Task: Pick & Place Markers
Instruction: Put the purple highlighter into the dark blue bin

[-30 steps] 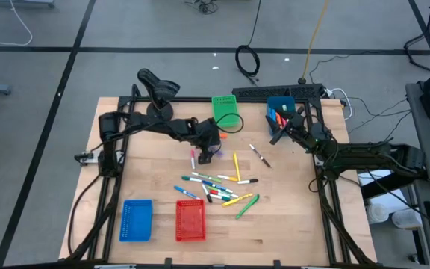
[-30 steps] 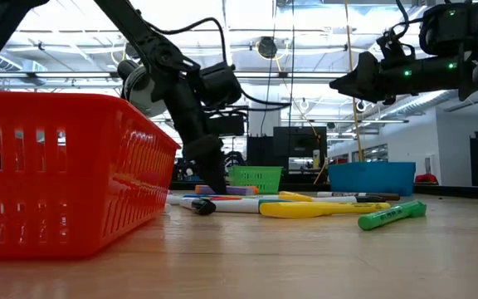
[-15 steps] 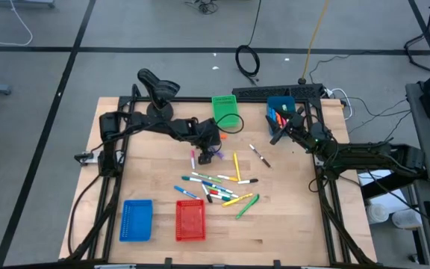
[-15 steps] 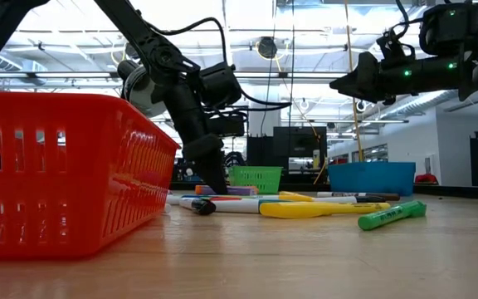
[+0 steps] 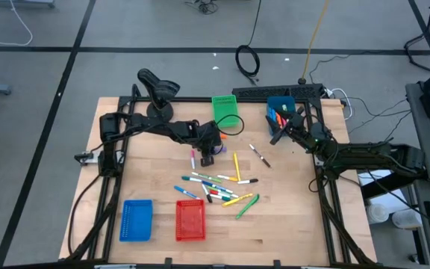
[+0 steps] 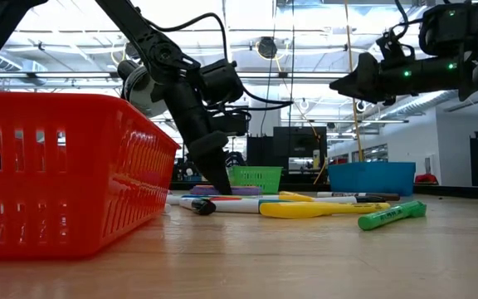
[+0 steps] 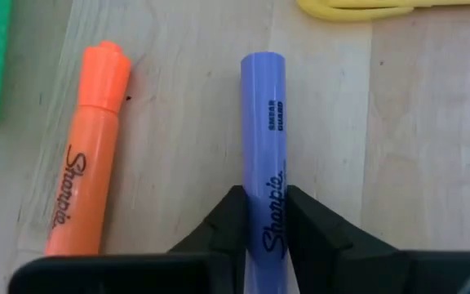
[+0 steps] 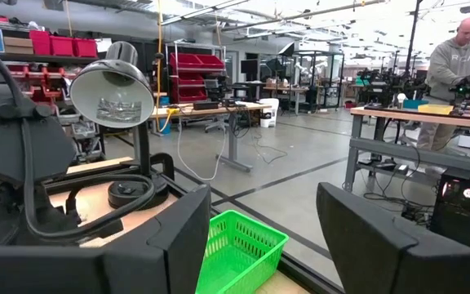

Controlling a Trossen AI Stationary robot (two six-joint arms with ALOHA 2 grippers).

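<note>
On the table, the markers lie scattered near the middle, with two baskets side by side in front of them toward the left. Two more baskets sit along the far edge, one holding markers. The left hand is down just behind the scatter, two markers lying side by side at its tip; the right hand hangs beside the far right basket.

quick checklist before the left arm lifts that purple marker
1. Left pincer closed on the purple marker: ok, a finger presses each side.
2. Grip centred along the marker: cannot tell, its rear end is hidden.
3. Orange marker apart from the grip: ok, lying alongside with a gap.
4. Marker lifted off the table: cannot tell.
5. Right pincer out of the way: ok, open, up by the blue basket.
</note>
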